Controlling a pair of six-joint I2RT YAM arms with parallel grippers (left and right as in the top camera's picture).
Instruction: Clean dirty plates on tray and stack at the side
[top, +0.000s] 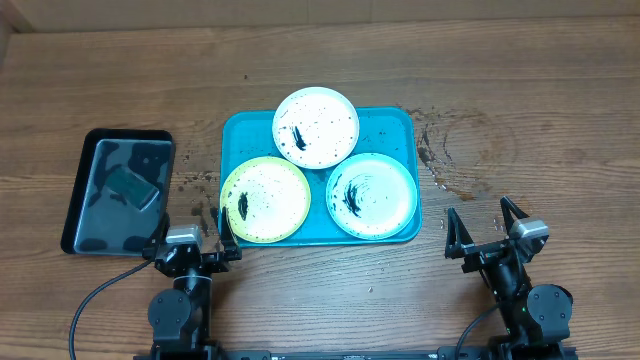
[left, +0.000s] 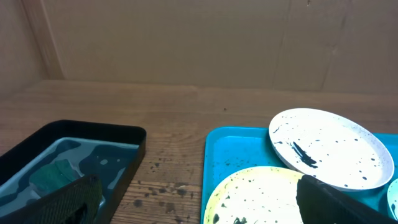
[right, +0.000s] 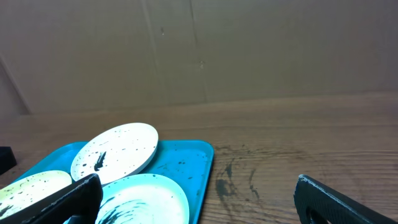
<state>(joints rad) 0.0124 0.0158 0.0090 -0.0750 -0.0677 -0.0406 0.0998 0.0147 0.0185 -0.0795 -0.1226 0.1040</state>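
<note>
The turquoise tray (top: 392, 131) lies mid-table and holds three plates with black smears. The white plate (top: 316, 126) is at the back, the yellow-green plate (top: 265, 199) front left, the pale mint plate (top: 371, 195) front right. My left gripper (top: 194, 226) is open and empty near the table's front edge, just left of the yellow-green plate (left: 261, 196). My right gripper (top: 485, 218) is open and empty, to the right of the tray (right: 186, 165). The white plate (left: 329, 148) and the tray's bare corner (left: 230, 152) show in the left wrist view. The white plate (right: 115, 151) and mint plate (right: 146, 199) show in the right wrist view.
A smaller black tray (top: 78, 205) with water and a dark green sponge (top: 134, 187) sits at the left; it also shows in the left wrist view (left: 127, 134). Dark wet stains (top: 455, 155) mark the wood right of the turquoise tray. A cardboard wall stands behind the table.
</note>
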